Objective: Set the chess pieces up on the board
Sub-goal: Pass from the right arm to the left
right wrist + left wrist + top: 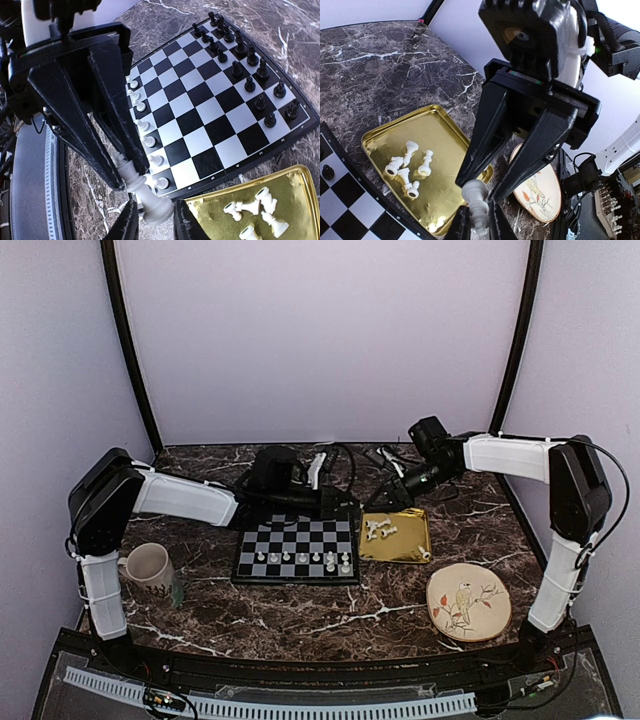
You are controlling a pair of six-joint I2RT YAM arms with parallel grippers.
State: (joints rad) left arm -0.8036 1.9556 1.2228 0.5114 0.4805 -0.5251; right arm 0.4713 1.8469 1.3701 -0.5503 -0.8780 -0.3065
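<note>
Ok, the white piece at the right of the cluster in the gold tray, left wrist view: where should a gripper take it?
Probably by the narrow stem of that white piece, from above, fingers closing across it. It seems to lie on its side on the gold tray, its wide base toward the camera, and the other pieces crowd one side, so a sideways approach looks blocked.

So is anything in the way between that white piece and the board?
Other white pieces and the tray's rim lie between them. Another white piece hangs near the board, pinched by the left end effector. White pawns already stand along that side, so it must land clear of them.
</note>
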